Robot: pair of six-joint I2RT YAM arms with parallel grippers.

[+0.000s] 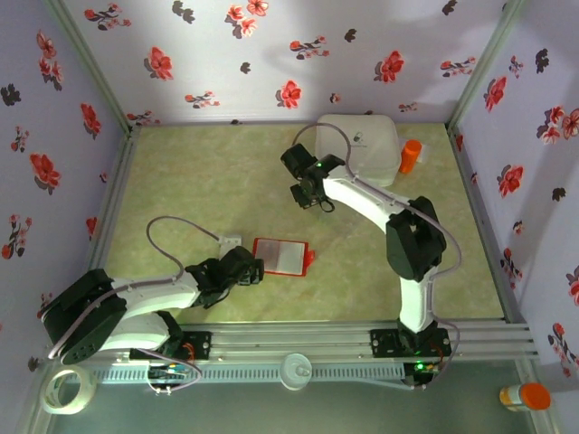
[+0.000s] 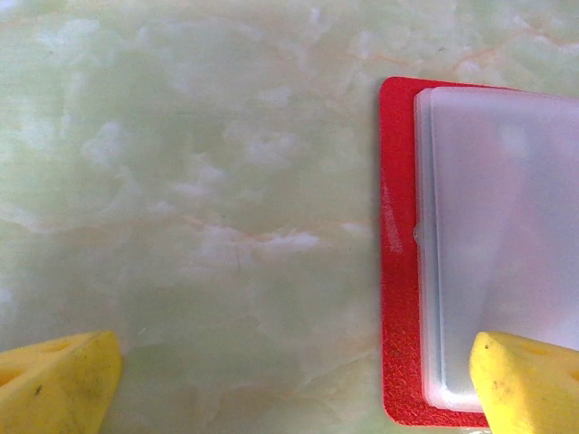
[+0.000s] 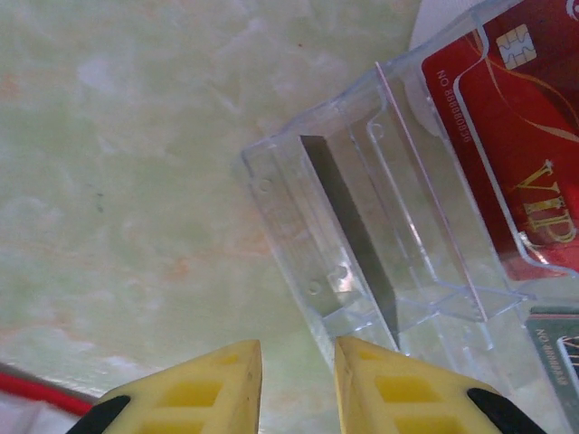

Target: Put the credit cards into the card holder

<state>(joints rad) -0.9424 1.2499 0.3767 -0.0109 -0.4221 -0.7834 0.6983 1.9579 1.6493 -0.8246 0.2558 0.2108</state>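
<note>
Overhead camera steeply downward over the table point(image 1: 181, 181); wrist cameras close above it; card holder point(image 1: 280, 256) in overhead and left-wrist

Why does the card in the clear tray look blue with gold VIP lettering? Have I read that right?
Not quite. The card in the clear tray is red, not blue, with gold VIP lettering. The right wrist view shows it.
</note>
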